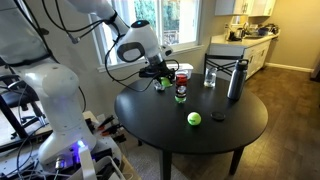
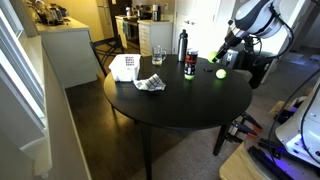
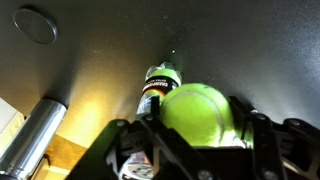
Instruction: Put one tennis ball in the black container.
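Note:
My gripper (image 3: 200,150) is shut on a yellow-green tennis ball (image 3: 198,112), which fills the space between the fingers in the wrist view. The gripper hovers over my side of the round black table in both exterior views (image 1: 160,72) (image 2: 226,52). A second tennis ball (image 1: 194,118) (image 2: 221,72) lies loose on the table. A small can (image 1: 181,93) (image 2: 190,66) (image 3: 158,85) stands just below and beside the gripper. I cannot make out a black container for certain.
A tall dark bottle (image 1: 236,80) (image 2: 182,45) (image 3: 35,135) and a clear glass (image 1: 210,77) (image 2: 158,55) stand on the table (image 1: 230,135). A small round dark lid (image 1: 218,115) (image 3: 35,25) lies flat. A white basket and a checkered cloth lie at one edge.

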`<action>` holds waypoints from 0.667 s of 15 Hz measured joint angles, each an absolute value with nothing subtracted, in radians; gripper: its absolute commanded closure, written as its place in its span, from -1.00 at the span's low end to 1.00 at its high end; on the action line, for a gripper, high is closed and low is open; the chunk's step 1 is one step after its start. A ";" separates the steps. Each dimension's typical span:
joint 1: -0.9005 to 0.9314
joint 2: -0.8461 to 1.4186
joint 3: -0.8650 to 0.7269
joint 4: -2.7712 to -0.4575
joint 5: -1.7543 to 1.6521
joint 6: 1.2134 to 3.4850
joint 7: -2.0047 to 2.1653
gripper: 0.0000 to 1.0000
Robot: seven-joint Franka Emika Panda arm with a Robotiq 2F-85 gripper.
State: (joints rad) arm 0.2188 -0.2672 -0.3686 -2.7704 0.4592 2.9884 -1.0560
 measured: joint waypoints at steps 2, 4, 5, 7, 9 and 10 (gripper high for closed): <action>0.219 -0.267 -0.369 -2.770 0.459 2.988 -1.056 0.17; 0.219 -0.265 -0.370 -2.770 0.459 2.989 -1.056 0.17; 0.219 -0.265 -0.372 -2.767 0.459 2.990 -1.055 0.17; 0.219 -0.264 -0.377 -2.747 0.459 2.994 -1.055 0.17; 0.219 -0.264 -0.383 -2.709 0.459 2.997 -1.054 0.17; 0.219 -0.263 -0.386 -2.687 0.459 2.998 -1.054 0.17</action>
State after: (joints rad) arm 0.2195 -0.2634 -0.3855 -2.6869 0.4592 2.9982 -1.0541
